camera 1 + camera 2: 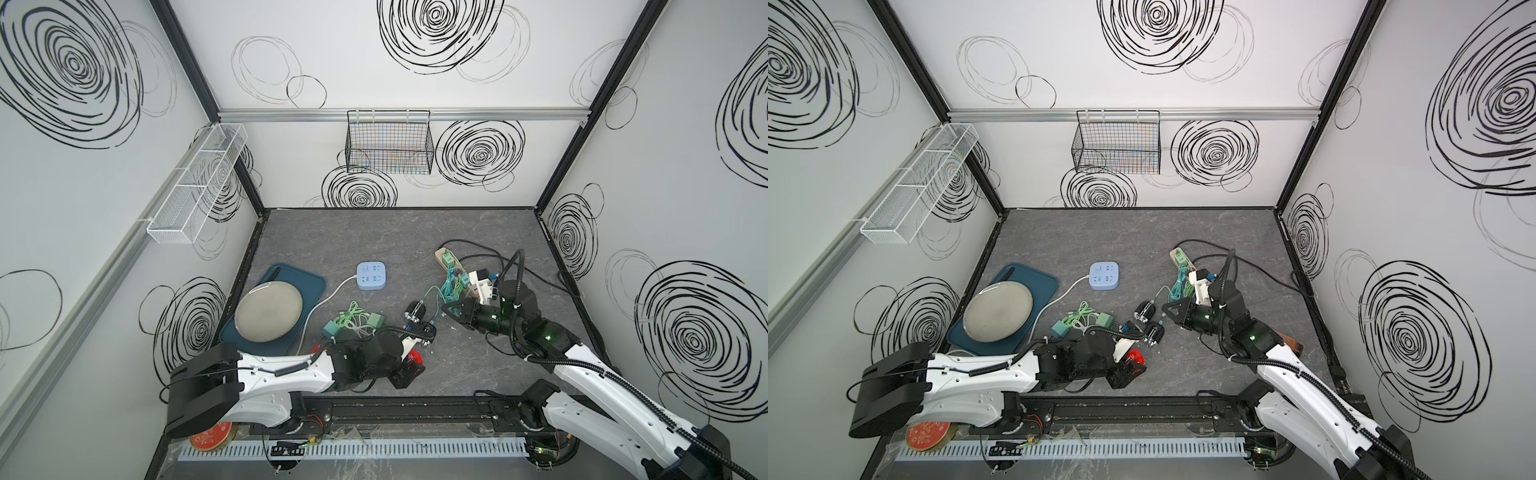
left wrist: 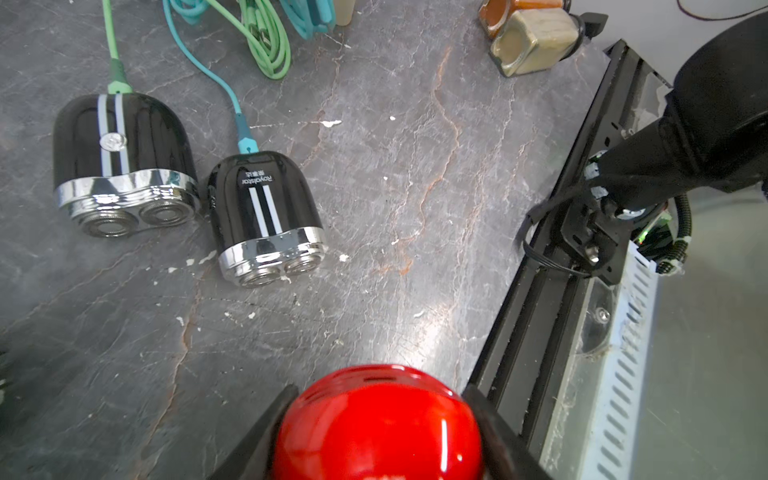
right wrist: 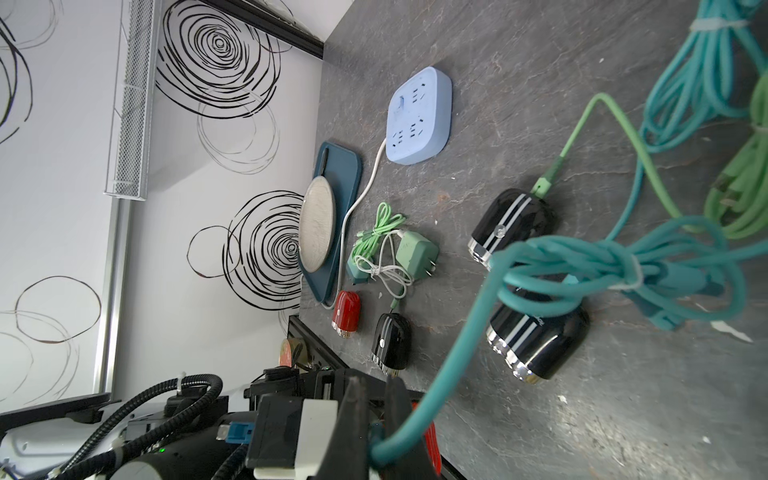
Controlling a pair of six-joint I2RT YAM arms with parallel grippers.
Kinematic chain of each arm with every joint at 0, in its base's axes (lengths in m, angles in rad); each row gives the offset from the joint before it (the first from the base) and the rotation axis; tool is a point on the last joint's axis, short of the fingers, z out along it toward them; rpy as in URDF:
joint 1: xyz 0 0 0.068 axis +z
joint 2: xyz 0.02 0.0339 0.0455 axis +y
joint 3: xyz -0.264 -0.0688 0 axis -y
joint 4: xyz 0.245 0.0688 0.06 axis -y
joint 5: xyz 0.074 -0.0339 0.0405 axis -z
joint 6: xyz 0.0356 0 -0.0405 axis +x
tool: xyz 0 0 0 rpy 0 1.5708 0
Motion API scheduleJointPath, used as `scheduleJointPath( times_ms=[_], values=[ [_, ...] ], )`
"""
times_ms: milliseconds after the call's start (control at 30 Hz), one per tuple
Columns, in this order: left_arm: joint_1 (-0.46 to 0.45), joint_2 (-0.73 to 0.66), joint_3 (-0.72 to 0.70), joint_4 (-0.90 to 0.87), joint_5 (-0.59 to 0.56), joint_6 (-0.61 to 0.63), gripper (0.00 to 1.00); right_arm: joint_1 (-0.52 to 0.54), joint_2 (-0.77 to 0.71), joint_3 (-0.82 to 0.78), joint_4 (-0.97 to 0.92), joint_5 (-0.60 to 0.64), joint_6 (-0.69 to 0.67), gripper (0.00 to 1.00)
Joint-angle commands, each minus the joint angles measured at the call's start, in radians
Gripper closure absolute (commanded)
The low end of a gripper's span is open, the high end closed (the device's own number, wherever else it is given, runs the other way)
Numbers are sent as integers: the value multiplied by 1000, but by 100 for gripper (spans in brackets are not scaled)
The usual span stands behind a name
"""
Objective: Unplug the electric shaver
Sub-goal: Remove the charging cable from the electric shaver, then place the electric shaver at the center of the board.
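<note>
A glossy red electric shaver [image 1: 415,358] sits between the fingers of my left gripper [image 2: 380,395], near the table's front rail. Its visible end [image 2: 378,379] shows a slot with no cable in it. My right gripper [image 3: 374,384] is shut on the end of a teal cable [image 3: 419,399], raised above the table right of centre. That cable runs up into a tied teal bundle [image 3: 615,266]. Two black shavers [image 2: 124,162] [image 2: 266,216] lie between the arms, one with a green cable plugged in and one with a teal cable.
A beige power strip [image 1: 449,259] with green plugs lies behind the right arm. A blue power strip [image 1: 372,276] sits mid-table beside a dark tray [image 1: 307,282] with a grey plate [image 1: 269,311]. Green chargers [image 1: 357,322] lie by the left arm. Another red shaver [image 3: 347,311] and another black shaver [image 3: 390,347] lie near the rail [image 1: 395,409].
</note>
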Motion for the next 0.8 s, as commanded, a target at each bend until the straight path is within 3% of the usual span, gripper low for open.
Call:
scheduleJointPath(
  times_ms=[0,333,467,767],
  values=[
    [5,-11,19,-33,-51,-58,69,11,32,13,-39,-24,-45,100],
    [-110,111,121,-200,-283,-489,63,101,129,-4,-45,5,-105,100],
    [-121,200,180,-233,-315,-544,63,115,127,-2,-45,16,-108,100],
    [-133,348,255,-259,-360,-540,63,114,42,-42,-93,62,-102,100]
  ],
)
